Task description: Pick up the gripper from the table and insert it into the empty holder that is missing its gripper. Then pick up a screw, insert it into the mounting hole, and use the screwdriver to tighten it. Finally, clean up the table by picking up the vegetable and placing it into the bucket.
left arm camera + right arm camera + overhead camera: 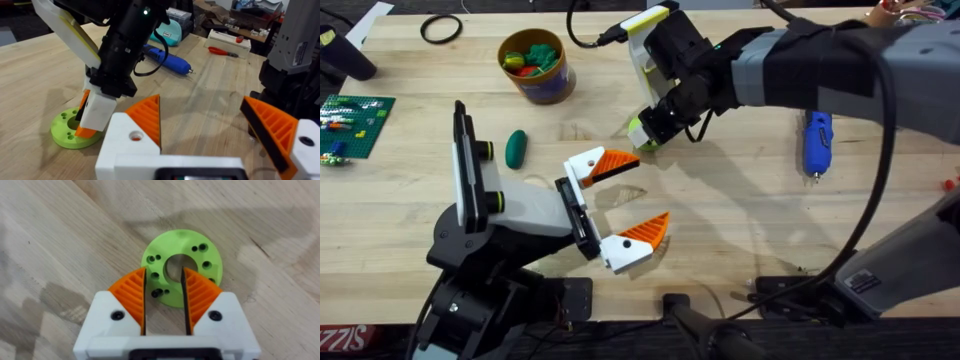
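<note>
My right gripper (643,130) (164,271) reaches across the table (740,210) to a lime green disc with holes (640,141) (200,255) (62,134). Its tips stand at the disc's centre hole, open by a narrow gap with the disc's rim between the orange pads. My left gripper (653,190) (202,100) hangs wide open and empty just in front of the disc. The blue screwdriver (817,143) (167,59) lies at the right. The dark green vegetable (516,148) lies left of centre, in front of the bucket (561,86), which holds coloured toys. A black screw stands in one of the disc's holes.
A black ring (441,29) lies at the back left, and a green brick plate (355,112) sits at the left edge. A black cable (582,38) runs behind the right gripper. The right arm spans the table's right half.
</note>
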Controlling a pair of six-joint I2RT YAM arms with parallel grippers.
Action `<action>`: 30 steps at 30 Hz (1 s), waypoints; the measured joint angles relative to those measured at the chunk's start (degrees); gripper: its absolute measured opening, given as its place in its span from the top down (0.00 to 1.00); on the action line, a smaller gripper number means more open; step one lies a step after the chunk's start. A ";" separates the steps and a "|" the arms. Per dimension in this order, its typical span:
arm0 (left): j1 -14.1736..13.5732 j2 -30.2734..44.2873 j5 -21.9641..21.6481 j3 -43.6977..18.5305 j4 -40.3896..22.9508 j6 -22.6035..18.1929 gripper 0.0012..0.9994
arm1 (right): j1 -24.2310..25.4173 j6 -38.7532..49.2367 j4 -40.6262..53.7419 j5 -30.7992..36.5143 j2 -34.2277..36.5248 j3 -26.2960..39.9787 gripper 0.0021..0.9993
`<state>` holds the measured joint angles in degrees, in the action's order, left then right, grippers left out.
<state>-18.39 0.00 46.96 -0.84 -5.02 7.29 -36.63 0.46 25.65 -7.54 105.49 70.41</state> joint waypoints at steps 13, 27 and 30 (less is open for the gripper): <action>0.00 0.01 -0.02 0.00 0.11 0.07 0.02 | -2.18 -0.03 0.49 1.01 0.01 0.00 0.62; 0.00 0.01 -0.02 0.00 0.11 0.07 0.02 | -4.41 -0.03 1.65 10.10 -0.19 0.00 0.62; 0.00 0.01 -0.02 0.00 0.11 0.07 0.02 | -4.42 -0.05 2.24 10.69 -0.68 -0.02 0.62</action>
<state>-18.39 0.01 46.94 -0.84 -4.91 7.35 -41.05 0.40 27.89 3.16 104.80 70.39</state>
